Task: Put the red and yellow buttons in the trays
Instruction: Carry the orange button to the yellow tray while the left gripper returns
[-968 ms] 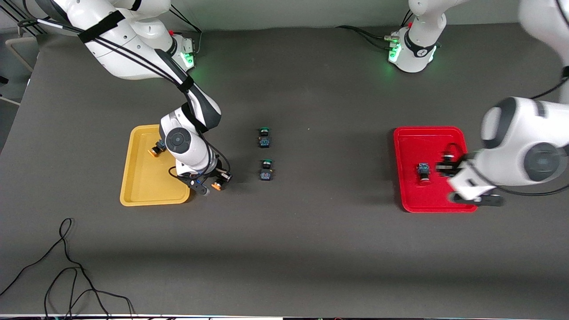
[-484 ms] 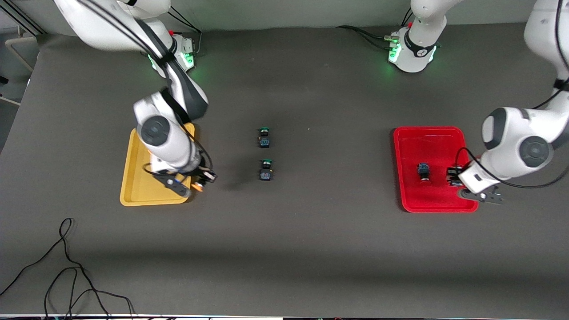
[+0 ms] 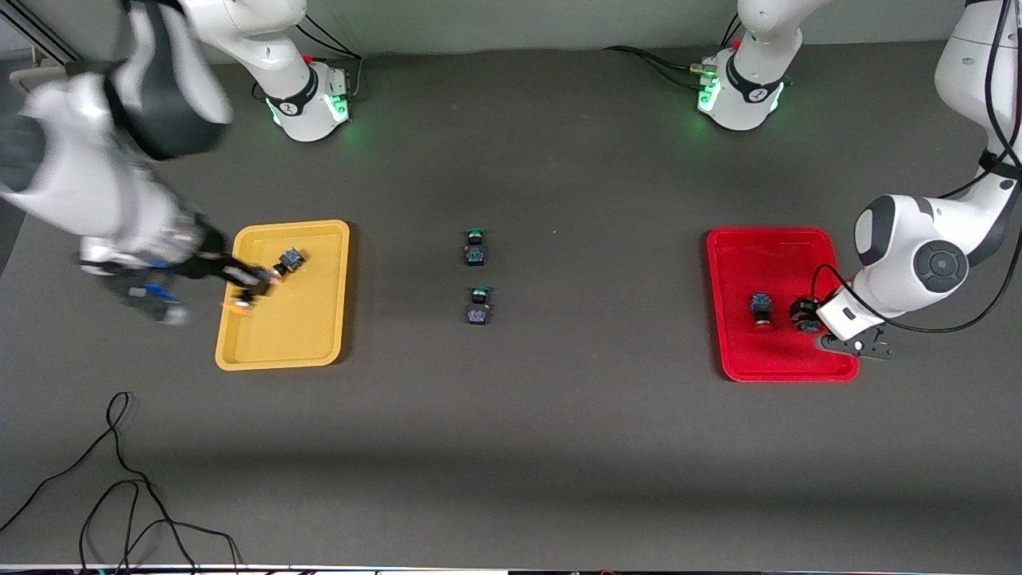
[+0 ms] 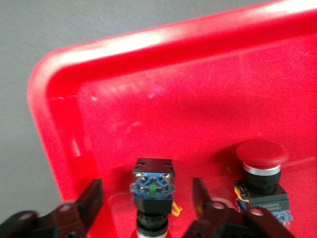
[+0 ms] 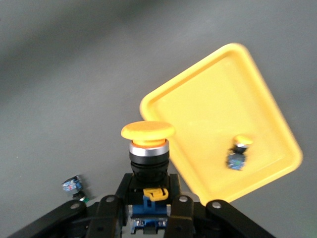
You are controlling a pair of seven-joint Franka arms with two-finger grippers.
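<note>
No readable text, label, brand or number anywhere in view. Small printed marking on the body of the red-capped button (image 4: 261, 178) in the left wrist view, possibly lettering, too blurred to read. Emblems on the arm bases too small to make out.

So the worktop (image 3: 559, 415) is a dark grey mat-covered surface. Sitting directly on it: a yellow tray (image 3: 319, 351) toward the right arm's end and a red tray (image 3: 738, 239) toward the left arm's end, well apart. Between them are two green-capped switches, one (image 3: 475, 247) farther from the front camera and the other (image 3: 478, 307) nearer, close together in a line. Both arm bases (image 3: 307, 100) are planted along the edge farthest from the camera. A loose black cable (image 3: 120, 495) snakes over the near corner at the right arm's end.
</note>
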